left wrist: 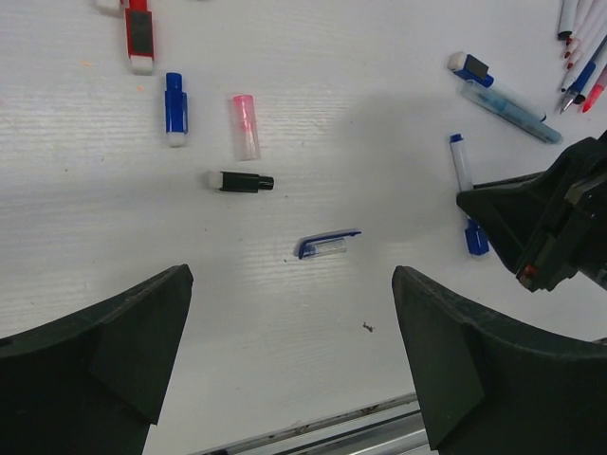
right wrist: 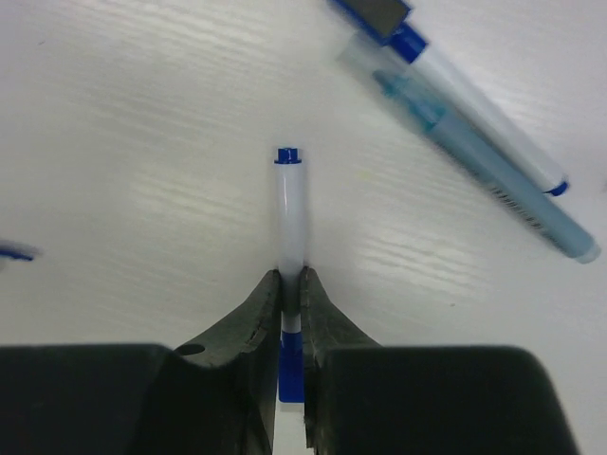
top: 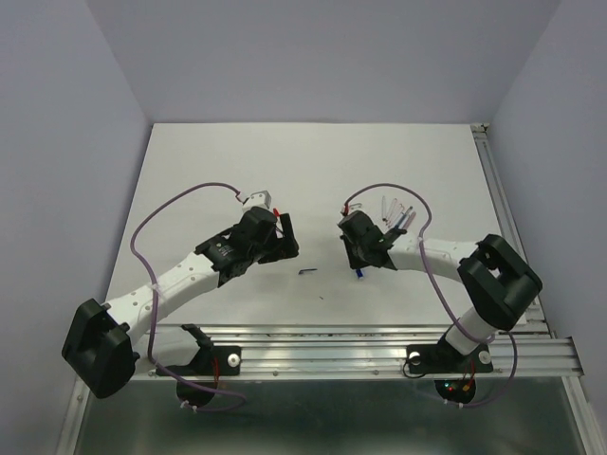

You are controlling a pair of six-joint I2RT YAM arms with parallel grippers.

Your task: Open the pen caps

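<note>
On the white table [top: 237,161], the right gripper [right wrist: 291,277] pinches a white pen [right wrist: 289,213] with blue ends, which lies flat. Beside it, the left gripper [left wrist: 289,284] hangs with its fingers spread wide above loose caps lying apart: a blue cap [left wrist: 175,107], a pink cap [left wrist: 246,125], a black cap [left wrist: 242,181] and a clipped blue cap [left wrist: 327,245].

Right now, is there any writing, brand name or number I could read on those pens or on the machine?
Nothing can be read in any view.
Dark print along the translucent teal pen: too blurred to read.
The blue-ended white pen clamped in the right gripper: no print visible.
</note>
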